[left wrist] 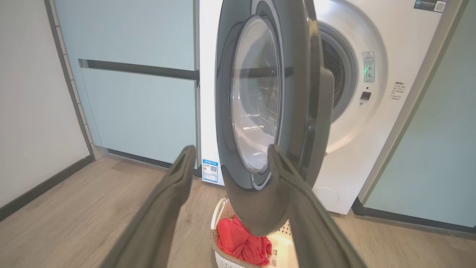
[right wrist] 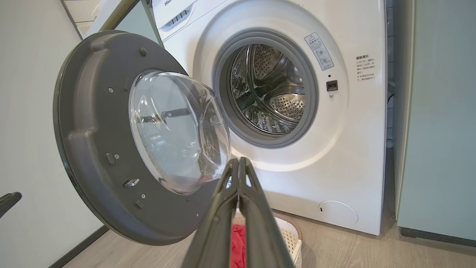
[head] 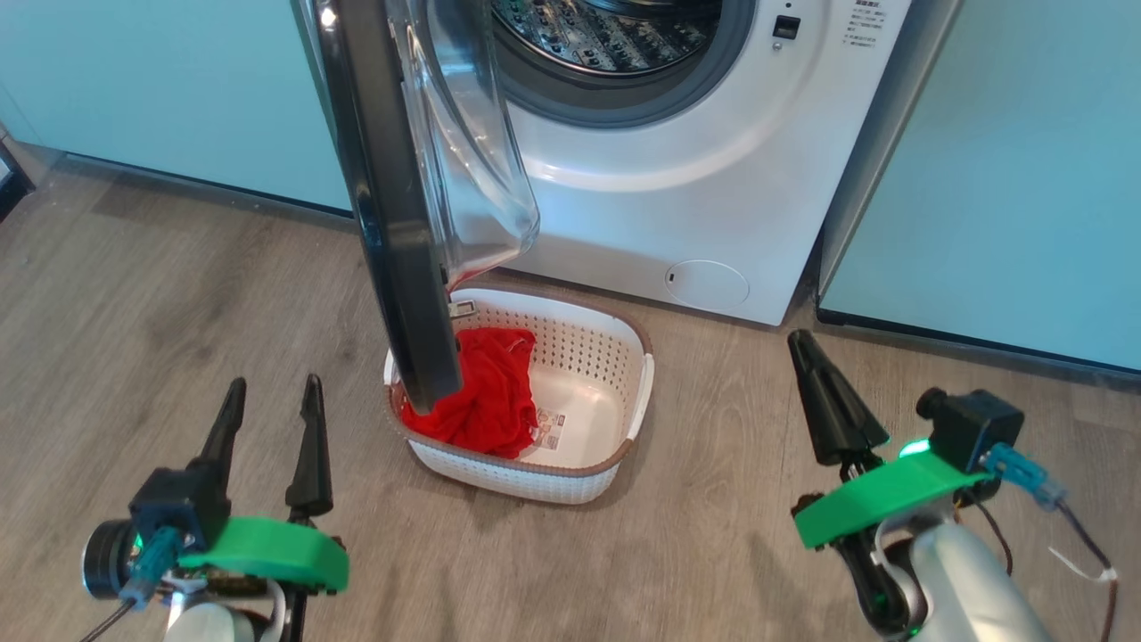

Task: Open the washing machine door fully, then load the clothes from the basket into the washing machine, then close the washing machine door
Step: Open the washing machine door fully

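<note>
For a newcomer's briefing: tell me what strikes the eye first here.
The large round black-rimmed door with its bulging clear glass stands swung out from the white front-loading washing machine, baring the steel drum. Below it, a bright red fabric garment lies in a small white perforated plastic basket on the floor.

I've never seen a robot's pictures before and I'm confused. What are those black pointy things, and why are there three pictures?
A robot took them: the first from its head, looking down, the other two from its wrists. The black pointy things are its claws. The left claw is open, the right claw is shut, and both hold nothing. On the floor a white basket holds red clothes. Behind it is the washing machine, its round door standing open.
</note>
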Robot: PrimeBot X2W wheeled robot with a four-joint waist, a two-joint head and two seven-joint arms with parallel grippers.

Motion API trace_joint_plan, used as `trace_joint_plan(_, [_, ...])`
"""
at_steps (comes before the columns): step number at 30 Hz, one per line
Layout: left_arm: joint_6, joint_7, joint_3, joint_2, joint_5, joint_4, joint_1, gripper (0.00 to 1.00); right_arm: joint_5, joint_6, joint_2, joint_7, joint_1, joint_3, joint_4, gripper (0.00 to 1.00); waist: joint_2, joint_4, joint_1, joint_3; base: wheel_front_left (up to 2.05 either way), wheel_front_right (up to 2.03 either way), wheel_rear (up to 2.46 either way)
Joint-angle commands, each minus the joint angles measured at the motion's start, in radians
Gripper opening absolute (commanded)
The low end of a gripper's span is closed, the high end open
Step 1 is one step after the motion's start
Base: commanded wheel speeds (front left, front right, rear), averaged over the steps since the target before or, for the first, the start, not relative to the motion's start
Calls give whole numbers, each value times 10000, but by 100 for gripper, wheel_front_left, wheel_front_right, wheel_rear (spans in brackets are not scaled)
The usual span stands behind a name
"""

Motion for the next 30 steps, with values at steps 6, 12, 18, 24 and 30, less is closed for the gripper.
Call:
trace_joint_plan(6, [-120, -95, 307, 87, 5, -200, -215, 100, -495, 0, 204, -92, -97, -140, -502, 100, 0, -42, 0, 23, 0, 0, 0])
trace_joint_plan(12, [-112, -95, 261, 87, -56, -165, -185, 100, -538, 0, 235, -92, -31, -257, -588, 100, 0, -6, 0, 7, 0, 0, 0])
trace_joint_plan(18, [-49, -95, 196, 87, -36, -168, -126, 100, -468, 0, 238, -93, -32, -268, -590, 100, 0, 13, 0, -41, 0, 0, 0])
trace_joint_plan(24, [-41, -95, 117, 87, -25, -168, -76, 100, -481, 0, 239, -93, -28, -213, -551, 100, 0, 3, 0, -86, 0, 0, 0])
trace_joint_plan(30, [-33, -95, 67, 87, -104, -190, -19, 100, -489, 0, 240, -93, -9, -200, -491, 100, 0, -38, 0, -130, 0, 0, 0])
